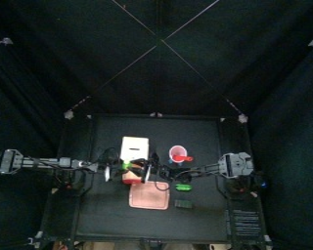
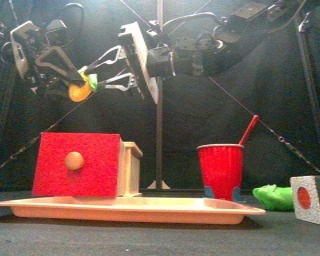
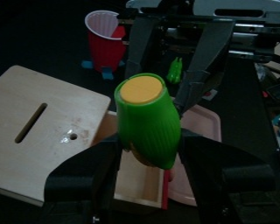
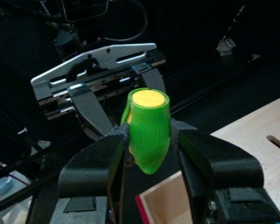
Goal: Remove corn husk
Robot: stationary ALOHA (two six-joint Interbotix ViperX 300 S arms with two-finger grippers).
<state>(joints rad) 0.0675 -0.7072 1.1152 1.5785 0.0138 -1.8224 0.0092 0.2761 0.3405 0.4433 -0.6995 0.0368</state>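
The left claw [image 3: 149, 171] pinches the corn husk [image 3: 150, 122]; the right claw [image 4: 149, 162], spread around it, should press the green firmly; then pull straight.

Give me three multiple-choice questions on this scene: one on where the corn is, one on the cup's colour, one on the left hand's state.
1. The corn husk is: A held aloft, B lying loose, C hidden.
2. The cup is: A blue, B red, C white.
3. The left hand is: A open and empty, B out of view, C shut on the corn husk.
Answers: A, the front view shows it high up; B, plainly red; C, it clamps the husk in its wrist view.
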